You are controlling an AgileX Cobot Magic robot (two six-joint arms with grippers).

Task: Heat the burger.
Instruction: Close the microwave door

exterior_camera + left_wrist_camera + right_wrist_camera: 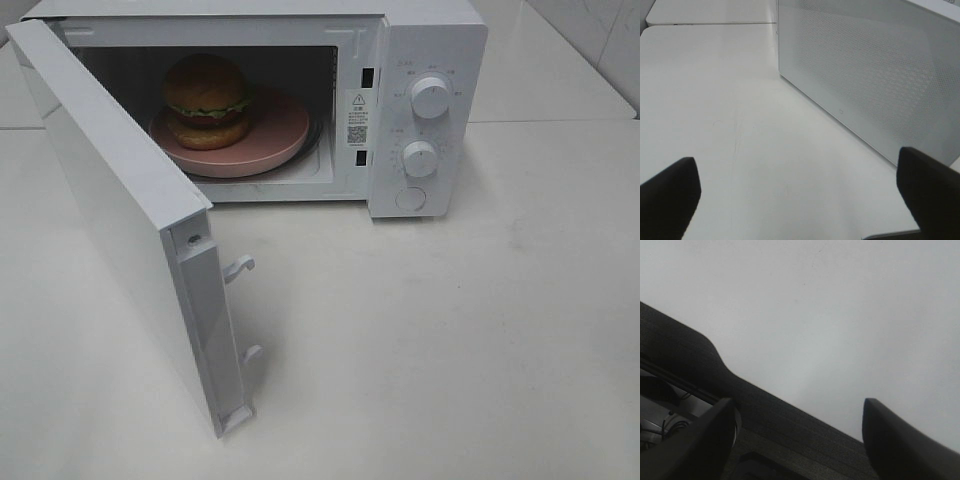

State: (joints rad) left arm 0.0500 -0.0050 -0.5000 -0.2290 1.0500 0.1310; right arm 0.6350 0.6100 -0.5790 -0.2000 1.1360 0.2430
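Observation:
The burger [206, 100] stands on a round pink plate [270, 140] inside the white microwave [430, 40], whose door [120, 200] is swung wide open toward the front left. Neither arm shows in the exterior high view. My left gripper [800, 195] is open and empty above the white table, with the outer face of the open door [875, 75] a short way ahead of it. My right gripper [800, 435] is open and empty over the white table and a dark edge strip [685, 360].
The microwave has two white dials [430, 97] and a round button [410, 198] on its right panel. Two latch hooks [240, 268] stick out from the door's free edge. White table [450, 340] spreads in front and to the right.

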